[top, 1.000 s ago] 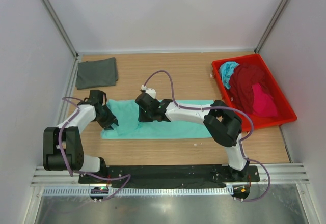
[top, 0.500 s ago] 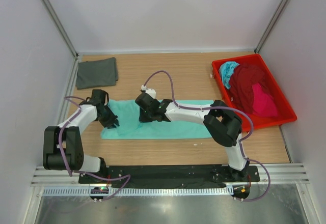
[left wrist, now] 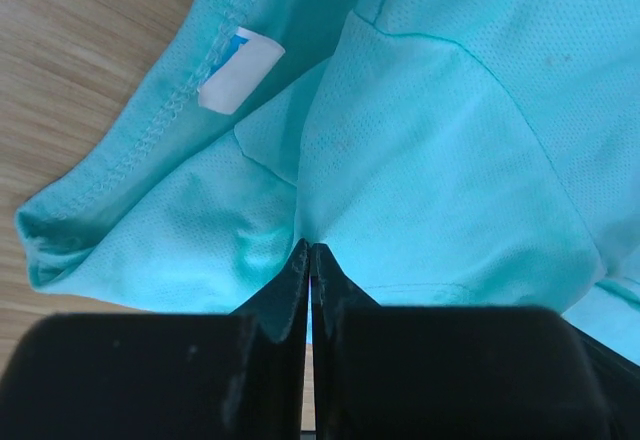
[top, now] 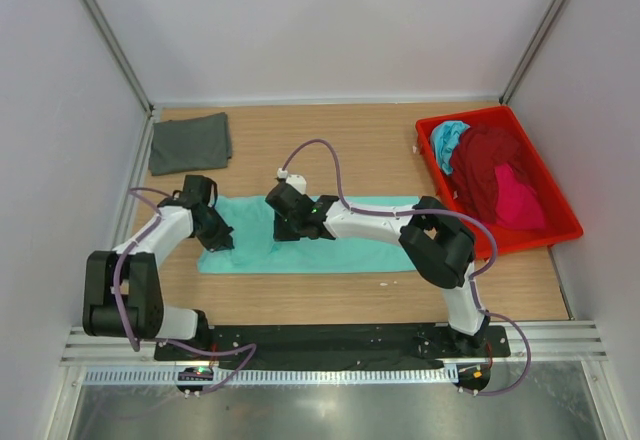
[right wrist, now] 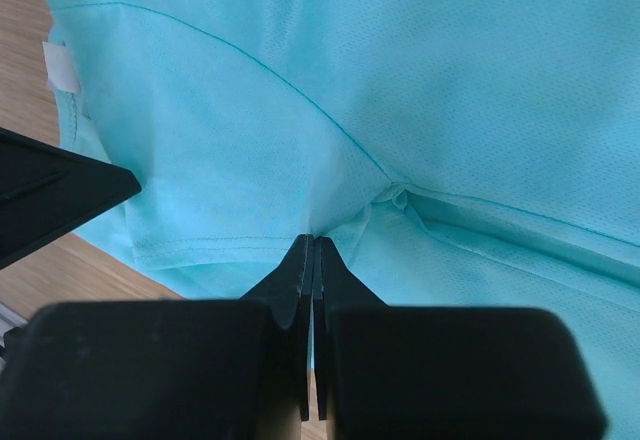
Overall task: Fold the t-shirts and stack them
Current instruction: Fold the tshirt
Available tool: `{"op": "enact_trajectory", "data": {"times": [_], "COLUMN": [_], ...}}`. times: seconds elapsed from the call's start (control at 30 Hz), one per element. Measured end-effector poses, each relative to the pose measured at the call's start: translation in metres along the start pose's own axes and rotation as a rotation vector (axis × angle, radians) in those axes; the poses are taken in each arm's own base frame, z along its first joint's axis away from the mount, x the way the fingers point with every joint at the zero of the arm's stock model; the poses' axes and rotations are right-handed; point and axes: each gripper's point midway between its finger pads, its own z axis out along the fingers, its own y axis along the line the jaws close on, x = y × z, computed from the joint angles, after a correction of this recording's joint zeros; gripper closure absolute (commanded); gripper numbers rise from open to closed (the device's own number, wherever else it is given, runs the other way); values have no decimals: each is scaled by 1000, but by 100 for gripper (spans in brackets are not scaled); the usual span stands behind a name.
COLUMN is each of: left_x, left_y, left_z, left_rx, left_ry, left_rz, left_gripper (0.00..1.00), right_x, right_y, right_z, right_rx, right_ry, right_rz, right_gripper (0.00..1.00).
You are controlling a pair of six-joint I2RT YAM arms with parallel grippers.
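Note:
The mint green t-shirt (top: 330, 235) lies as a long strip across the table's middle. My left gripper (top: 217, 239) is shut on a pinch of cloth at its left end; in the left wrist view the gripper (left wrist: 311, 248) nips the cloth (left wrist: 430, 140) near a white label (left wrist: 240, 72). My right gripper (top: 284, 230) is shut on the same shirt a little to the right; in the right wrist view the gripper (right wrist: 313, 240) pinches a fold of the cloth (right wrist: 400, 70). A folded dark grey t-shirt (top: 190, 142) lies at the back left.
A red tray (top: 540, 237) at the right holds turquoise (top: 448, 140), maroon (top: 488, 165) and pink (top: 516, 200) shirts in a heap. White walls close in the table at back and sides. My left gripper's dark finger (right wrist: 50, 195) shows at the left in the right wrist view.
My left gripper has barely moved at the shirt's left end. The right gripper has shifted only a little.

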Motion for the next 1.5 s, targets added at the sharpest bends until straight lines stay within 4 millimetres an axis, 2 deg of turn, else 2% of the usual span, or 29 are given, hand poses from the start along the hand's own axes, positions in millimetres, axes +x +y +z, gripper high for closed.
{"op": "enact_trajectory", "data": {"times": [0.27, 0.53, 0.73, 0.9, 1.0, 1.03, 1.17, 1.2, 1.3, 1.4, 1.5], "left_x": [7, 15, 23, 31, 32, 32, 32, 29, 10, -20, -43], "left_y": [-3, -6, -1, 10, 10, 9, 7, 4, -6, -27, -43], "left_z": [-15, -18, -14, -8, -7, -7, -12, -15, -32, -52, -60], "left_rx": [-8, -17, -40, -69, -67, -64, -62, -61, -54, -30, -23], "left_ry": [-24, -28, -21, -6, -4, -4, 8, 1, -59, -149, -203], "left_rz": [9, 18, 17, 5, 0, 1, 8, 9, 30, 56, 73], "left_gripper": [100, 100, 100, 100, 84, 74, 61, 60, 59, 59, 59], "right_x": [1, -2, -8, 0, 3, 2, 4, 4, 4, 2, -2], "right_y": [-6, -13, -13, -27, -34, -35, -41, -41, -43, -42, -39], "right_z": [-1, -7, -14, -11, -11, -11, -12, -13, -15, -19, -23], "right_rx": [24, 45, 39, 72, 95, 99, 117, 119, 126, 135, 136], "right_ry": [3, 1, -12, 6, 15, 15, 21, 24, 33, 42, 40], "right_rz": [-12, -24, -30, -51, -68, -74, -113, -122, -143, -156, -163], "right_gripper": [99, 99, 99, 99, 96, 95, 85, 79, 74, 76, 82]}}
